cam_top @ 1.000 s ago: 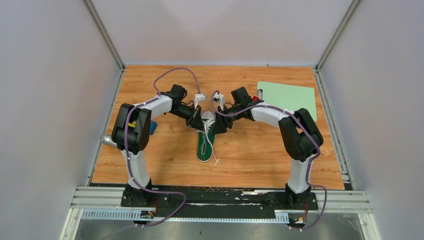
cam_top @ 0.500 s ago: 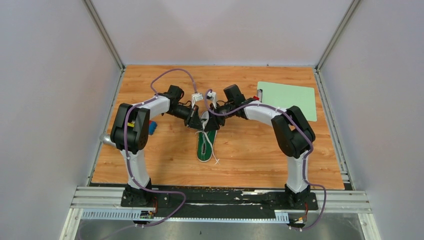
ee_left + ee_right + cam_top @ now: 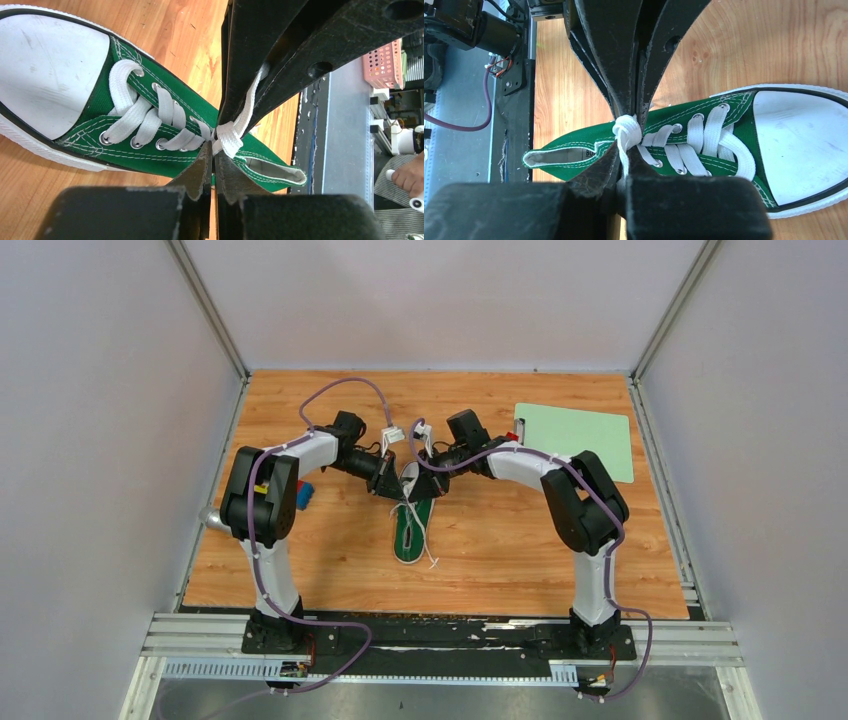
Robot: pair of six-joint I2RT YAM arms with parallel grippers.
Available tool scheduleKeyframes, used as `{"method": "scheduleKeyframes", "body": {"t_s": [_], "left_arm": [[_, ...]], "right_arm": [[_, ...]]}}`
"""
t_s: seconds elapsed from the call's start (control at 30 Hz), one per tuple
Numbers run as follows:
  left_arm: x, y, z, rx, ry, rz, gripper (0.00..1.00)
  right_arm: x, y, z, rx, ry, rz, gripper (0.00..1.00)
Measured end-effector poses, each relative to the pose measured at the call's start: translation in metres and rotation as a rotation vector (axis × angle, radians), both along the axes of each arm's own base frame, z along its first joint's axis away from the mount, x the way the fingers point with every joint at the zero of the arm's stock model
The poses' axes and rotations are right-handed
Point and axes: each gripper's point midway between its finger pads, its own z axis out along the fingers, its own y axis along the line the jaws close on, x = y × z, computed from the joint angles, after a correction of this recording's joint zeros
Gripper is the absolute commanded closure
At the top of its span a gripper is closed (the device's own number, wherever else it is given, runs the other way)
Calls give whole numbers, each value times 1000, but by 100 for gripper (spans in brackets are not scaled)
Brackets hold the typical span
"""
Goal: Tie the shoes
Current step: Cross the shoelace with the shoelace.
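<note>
The shoe (image 3: 410,532), a green sneaker with a white toe cap (image 3: 45,60), lies mid-table with its toe pointing away from the arm bases. Both grippers meet over its tongue, at a small knot (image 3: 627,127) in the white laces (image 3: 135,112). My left gripper (image 3: 213,150) comes in from the left, shut, tips pinching lace at the knot. My right gripper (image 3: 626,152) comes in from the right, shut on a lace strand that runs down between its fingers (image 3: 280,60). A loose lace end (image 3: 430,558) trails beside the heel.
A pale green board (image 3: 575,435) lies at the back right with a small red thing (image 3: 512,436) at its left edge. A blue object (image 3: 305,493) and a grey one (image 3: 210,518) sit behind the left arm. Walls close in the table's sides.
The right gripper has shifted slightly left over the tongue and shut on the lace. The left gripper has barely shifted.
</note>
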Motion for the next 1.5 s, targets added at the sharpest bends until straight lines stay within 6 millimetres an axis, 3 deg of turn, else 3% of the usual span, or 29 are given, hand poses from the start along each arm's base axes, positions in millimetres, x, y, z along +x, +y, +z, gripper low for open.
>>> {"method": "scheduleKeyframes", "body": {"t_s": [0.23, 0.37, 0.67, 1.03, 1.23, 1.5], "left_arm": [[-1, 2, -1, 5, -9, -9, 70], [-7, 5, -3, 10, -9, -27, 64], [-14, 6, -1, -1, -7, -50, 60], [-2, 2, 9, -11, -32, -38, 56], [1, 0, 13, -19, -43, -40, 62], [5, -5, 16, -21, -71, -67, 90]], "right_arm": [[0, 0, 0, -2, 2, -3, 100], [4, -1, -3, -18, -7, -21, 100], [7, -2, -5, -33, -15, -39, 100], [7, -2, -6, -36, -12, -43, 100], [7, -2, -5, -36, -10, -44, 100], [7, -2, -5, -37, -1, -46, 100]]}}
